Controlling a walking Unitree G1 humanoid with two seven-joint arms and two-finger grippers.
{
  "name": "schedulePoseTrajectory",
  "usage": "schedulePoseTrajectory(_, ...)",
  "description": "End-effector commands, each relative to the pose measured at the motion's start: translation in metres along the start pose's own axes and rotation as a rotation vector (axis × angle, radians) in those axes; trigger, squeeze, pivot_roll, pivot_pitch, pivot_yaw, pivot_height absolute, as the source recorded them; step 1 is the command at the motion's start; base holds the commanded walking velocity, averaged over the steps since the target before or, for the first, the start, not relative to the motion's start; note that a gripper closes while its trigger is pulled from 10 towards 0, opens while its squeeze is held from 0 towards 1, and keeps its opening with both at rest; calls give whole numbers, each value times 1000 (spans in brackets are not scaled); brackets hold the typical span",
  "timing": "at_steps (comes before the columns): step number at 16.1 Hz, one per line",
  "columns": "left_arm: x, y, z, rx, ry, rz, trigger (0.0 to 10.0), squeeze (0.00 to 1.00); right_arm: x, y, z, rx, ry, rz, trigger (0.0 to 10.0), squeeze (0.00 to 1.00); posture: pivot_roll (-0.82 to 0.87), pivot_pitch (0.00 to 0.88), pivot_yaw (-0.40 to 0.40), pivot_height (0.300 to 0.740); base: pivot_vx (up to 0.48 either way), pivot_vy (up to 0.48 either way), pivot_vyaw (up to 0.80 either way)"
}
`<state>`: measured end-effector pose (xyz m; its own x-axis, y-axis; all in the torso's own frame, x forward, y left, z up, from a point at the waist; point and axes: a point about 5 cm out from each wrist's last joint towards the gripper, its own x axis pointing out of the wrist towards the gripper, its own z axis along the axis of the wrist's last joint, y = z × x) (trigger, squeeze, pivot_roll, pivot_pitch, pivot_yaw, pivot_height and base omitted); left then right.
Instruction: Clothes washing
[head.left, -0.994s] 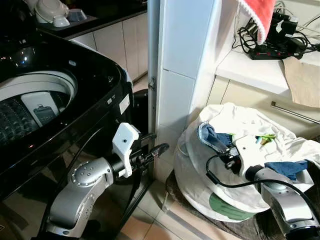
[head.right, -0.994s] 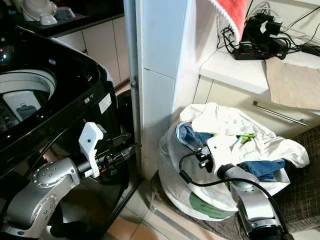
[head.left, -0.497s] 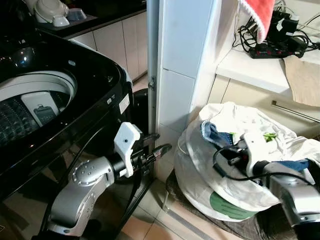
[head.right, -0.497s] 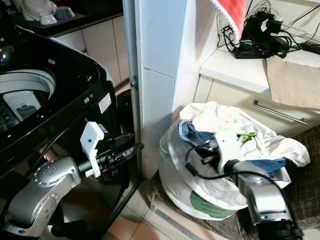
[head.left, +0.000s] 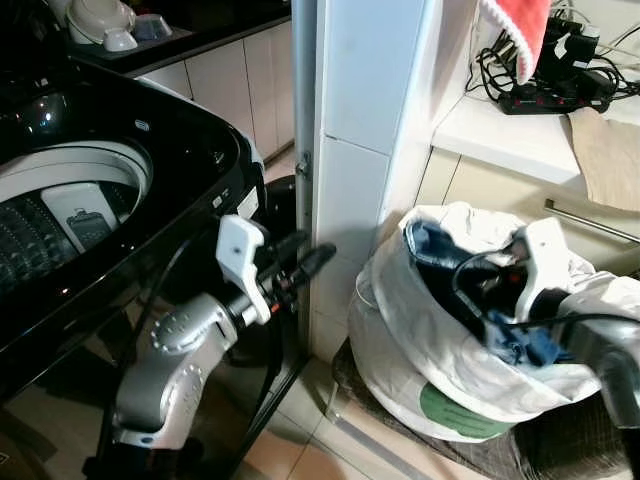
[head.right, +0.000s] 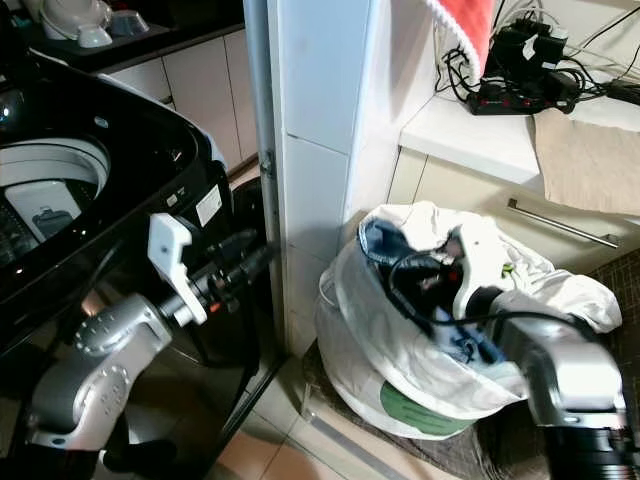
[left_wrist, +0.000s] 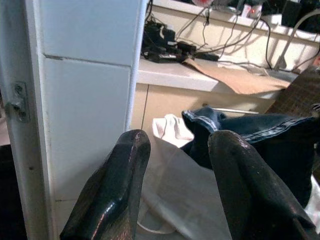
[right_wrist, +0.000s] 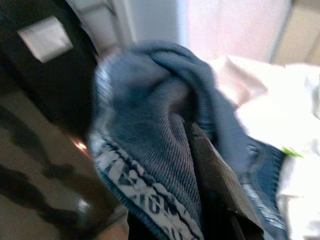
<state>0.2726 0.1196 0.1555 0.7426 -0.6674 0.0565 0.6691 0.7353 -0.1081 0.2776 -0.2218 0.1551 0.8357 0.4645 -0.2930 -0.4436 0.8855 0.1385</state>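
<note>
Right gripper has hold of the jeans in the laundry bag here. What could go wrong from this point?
The right gripper is lifting the jeans at the top of the bag, so a pull may drag the white clothes out or tip the bag. Its own black cable loops by the denim and could snag. The left gripper is open between the washer and the tiled pillar, where a swing could hit either.
</note>
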Motion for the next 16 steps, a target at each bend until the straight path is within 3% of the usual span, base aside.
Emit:
schedulePoseTrajectory(1,0,7,2,56,41,70,10000,0,-9,2,28,-11,-94,55,0,0,-72,0,1,740,0,0,0)
schedulePoseTrajectory(4,6,10,24,127,-117,80,10000,0,-28,12,75,3,-253,196,0,0,-79,0,0,740,0,0,0)
schedulePoseTrajectory(5,11,9,37,171,-204,99,10000,0,-37,17,105,0,-354,262,0,0,-79,0,0,740,0,0,0)
schedulePoseTrajectory(7,16,7,43,223,-216,109,10000,0,-45,21,129,-4,-438,311,0,0,-83,0,-2,740,0,0,0)
schedulePoseTrajectory(8,20,1,50,143,-233,29,10000,0,-55,28,156,6,-536,389,0,0,-83,0,-2,740,0,0,0)
schedulePoseTrajectory(9,20,-1,52,116,-240,8,10000,0,-57,31,162,8,-560,409,0,0,-83,0,-2,740,0,0,0)
schedulePoseTrajectory(13,28,-6,64,75,-318,-22,10000,0,-70,48,205,71,-736,569,0,0,-81,0,-16,740,0,0,0)
schedulePoseTrajectory(16,37,-13,79,-14,-410,-71,10000,0,-64,61,216,95,-744,630,0,0,-85,0,-21,740,0,0,0)
